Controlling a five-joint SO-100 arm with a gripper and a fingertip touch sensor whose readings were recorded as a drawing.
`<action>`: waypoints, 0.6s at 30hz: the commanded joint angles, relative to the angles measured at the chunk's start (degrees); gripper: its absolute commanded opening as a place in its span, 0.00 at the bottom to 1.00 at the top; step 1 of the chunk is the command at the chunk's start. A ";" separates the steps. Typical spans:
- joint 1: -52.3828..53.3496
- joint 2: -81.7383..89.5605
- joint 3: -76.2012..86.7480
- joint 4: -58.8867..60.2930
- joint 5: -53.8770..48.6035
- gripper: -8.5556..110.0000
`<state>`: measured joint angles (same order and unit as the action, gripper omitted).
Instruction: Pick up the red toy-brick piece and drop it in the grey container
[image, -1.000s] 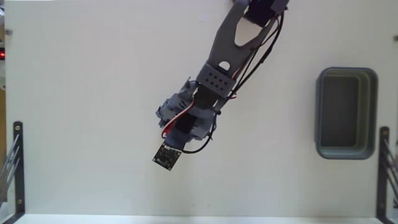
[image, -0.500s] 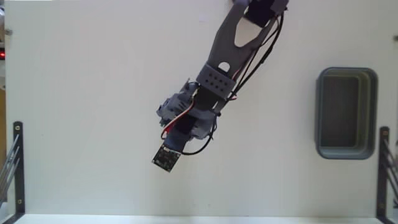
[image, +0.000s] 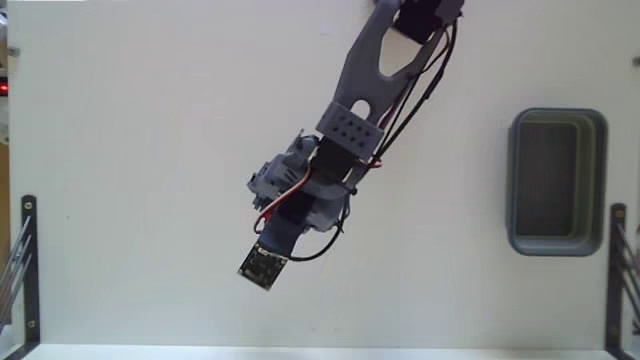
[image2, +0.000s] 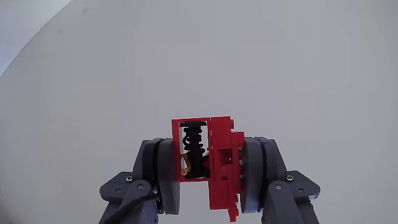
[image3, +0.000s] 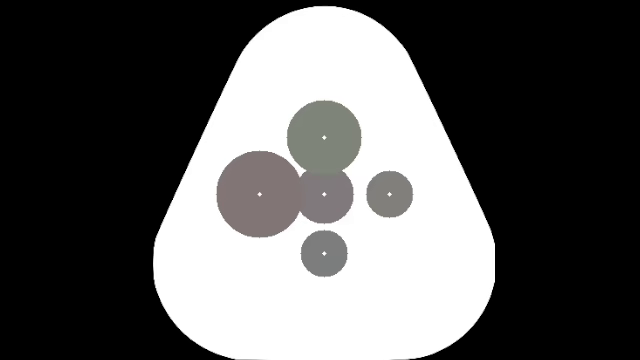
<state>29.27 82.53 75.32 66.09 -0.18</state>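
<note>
The red brick (image2: 208, 158) is clamped between the gripper (image2: 208, 177) fingers in the wrist view; the grey container (image: 556, 181) is seen well apart, at the fixed view's right.

You can't see the red toy-brick piece (image2: 210, 163) in the fixed view: the arm covers it. In the wrist view the claw (image2: 208, 180) hides its sides, and the claw's base is cut off at the bottom edge.
</note>
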 joint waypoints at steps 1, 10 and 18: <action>0.56 1.54 -5.83 2.89 0.18 0.53; 0.56 -0.61 -15.00 9.90 0.18 0.53; 0.56 -3.74 -25.49 17.27 0.18 0.53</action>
<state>29.27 77.78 55.37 80.86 -0.26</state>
